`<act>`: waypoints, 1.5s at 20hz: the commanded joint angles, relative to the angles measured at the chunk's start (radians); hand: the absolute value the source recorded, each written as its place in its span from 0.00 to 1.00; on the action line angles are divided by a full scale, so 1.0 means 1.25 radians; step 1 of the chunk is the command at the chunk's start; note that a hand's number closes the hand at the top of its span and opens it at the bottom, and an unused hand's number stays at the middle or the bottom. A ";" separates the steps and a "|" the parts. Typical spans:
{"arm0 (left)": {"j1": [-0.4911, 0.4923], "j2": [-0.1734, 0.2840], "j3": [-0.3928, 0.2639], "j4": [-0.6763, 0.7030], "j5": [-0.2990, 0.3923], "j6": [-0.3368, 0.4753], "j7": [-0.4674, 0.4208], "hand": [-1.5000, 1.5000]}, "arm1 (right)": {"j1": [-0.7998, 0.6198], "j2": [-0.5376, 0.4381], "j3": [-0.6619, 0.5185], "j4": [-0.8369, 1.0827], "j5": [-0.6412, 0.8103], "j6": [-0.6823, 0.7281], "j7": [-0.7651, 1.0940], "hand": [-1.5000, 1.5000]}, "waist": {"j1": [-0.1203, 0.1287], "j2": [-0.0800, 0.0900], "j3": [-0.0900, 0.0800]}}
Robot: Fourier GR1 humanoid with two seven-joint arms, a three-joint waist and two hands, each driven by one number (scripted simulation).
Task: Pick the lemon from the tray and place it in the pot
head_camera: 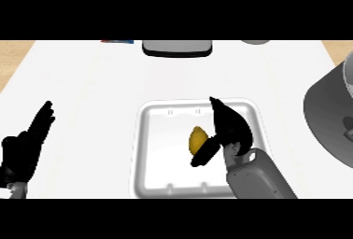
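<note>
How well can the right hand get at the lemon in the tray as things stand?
Probably yes: the right hand is already over the tray, open, its thumb by the lemon, with nothing between them.

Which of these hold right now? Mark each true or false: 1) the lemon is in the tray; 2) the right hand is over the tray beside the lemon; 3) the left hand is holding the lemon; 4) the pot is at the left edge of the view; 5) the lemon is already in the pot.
1) True: the lemon lies in the white tray.
2) True: the right hand is over the tray, its thumb by the lemon.
3) False: the left hand rests open at the view's left, away from the tray, holding nothing.
4) False: the grey pot is at the right edge.
5) False: the lemon is in the tray, not in the pot.
</note>
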State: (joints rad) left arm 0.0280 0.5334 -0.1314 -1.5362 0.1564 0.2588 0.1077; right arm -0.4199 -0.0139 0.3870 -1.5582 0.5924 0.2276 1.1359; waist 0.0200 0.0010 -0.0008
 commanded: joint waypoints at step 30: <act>0.000 -0.055 0.070 -0.005 -0.057 -0.050 0.003 0.50 | -0.134 0.011 0.070 0.424 -0.080 -0.086 0.036 0.00 | -0.009 0.000 0.001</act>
State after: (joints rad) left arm 0.0322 0.4737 -0.0615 -1.5319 0.0910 0.2051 0.1121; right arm -0.5958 -0.0079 0.4613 -1.0837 0.4860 0.1402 1.1041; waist 0.0110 -0.0019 0.0000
